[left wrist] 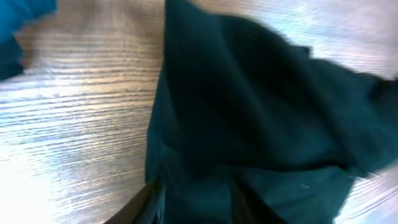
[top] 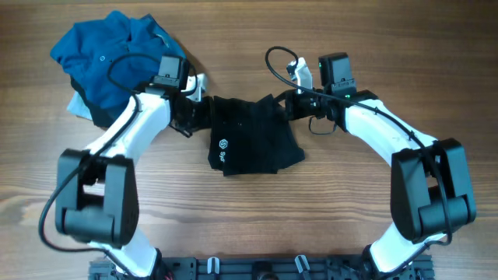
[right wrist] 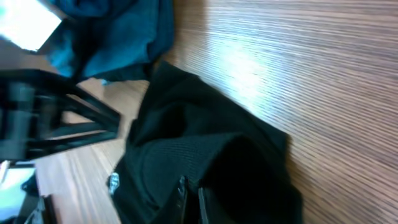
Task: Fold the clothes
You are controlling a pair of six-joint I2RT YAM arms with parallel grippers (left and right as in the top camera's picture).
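Grippers, right one first: your right gripper (top: 289, 104) is closed and pinches the upper right edge of the black shirt (top: 253, 140). In the right wrist view its fingers (right wrist: 181, 198) sit tight together at bottom centre, with black cloth bunched around them. Your left gripper (top: 193, 109) is at the shirt's upper left edge, against the cloth. The left wrist view is blurred and mostly filled with dark fabric, so you can't tell whether that one is open or clamped.

The black shirt lies crumpled at centre frame in the overhead, stretched between the two grippers, its lower part resting on the wooden table (top: 350, 225). A small white round logo (top: 222, 145) faces up near its lower left.

The teal-blue shirt (top: 109, 58) is heaped at upper left of the overhead, just beside the left arm, apart from the black shirt. A light-blue garment (top: 78, 106) pokes out under the heap's lower left edge.
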